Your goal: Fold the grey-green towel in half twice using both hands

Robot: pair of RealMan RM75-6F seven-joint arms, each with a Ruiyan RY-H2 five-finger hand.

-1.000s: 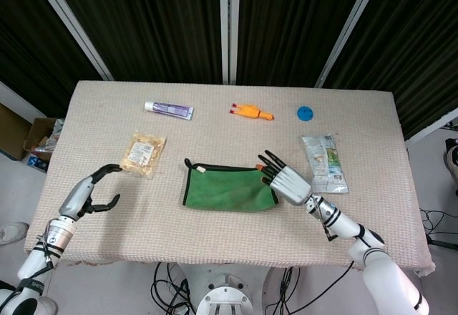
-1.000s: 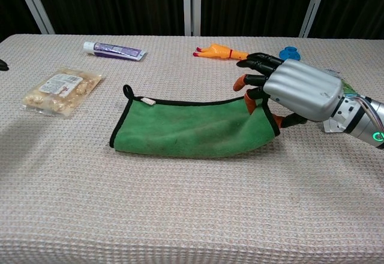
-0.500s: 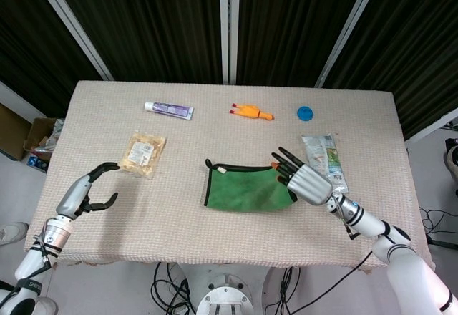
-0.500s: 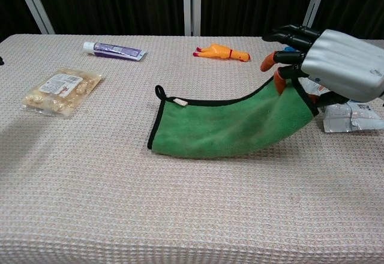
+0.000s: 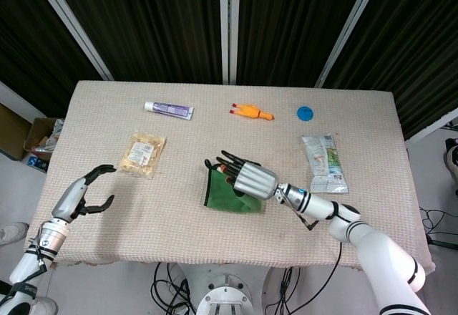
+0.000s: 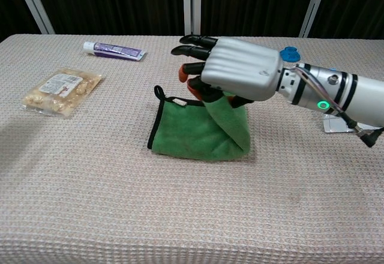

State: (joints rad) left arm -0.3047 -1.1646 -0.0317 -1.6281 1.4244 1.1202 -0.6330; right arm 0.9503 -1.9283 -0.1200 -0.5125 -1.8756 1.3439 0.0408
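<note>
The right hand reaches leftward, pinching the one green towel's lifted edge. The left hand hovers open, fingers curved, holding nothing.

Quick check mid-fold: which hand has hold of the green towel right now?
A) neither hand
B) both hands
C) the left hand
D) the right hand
D: the right hand grips one end of the green towel and holds it above the other half, which lies on the table, while the left hand hovers near the table's left edge, well away from the cloth, holding nothing.
</note>
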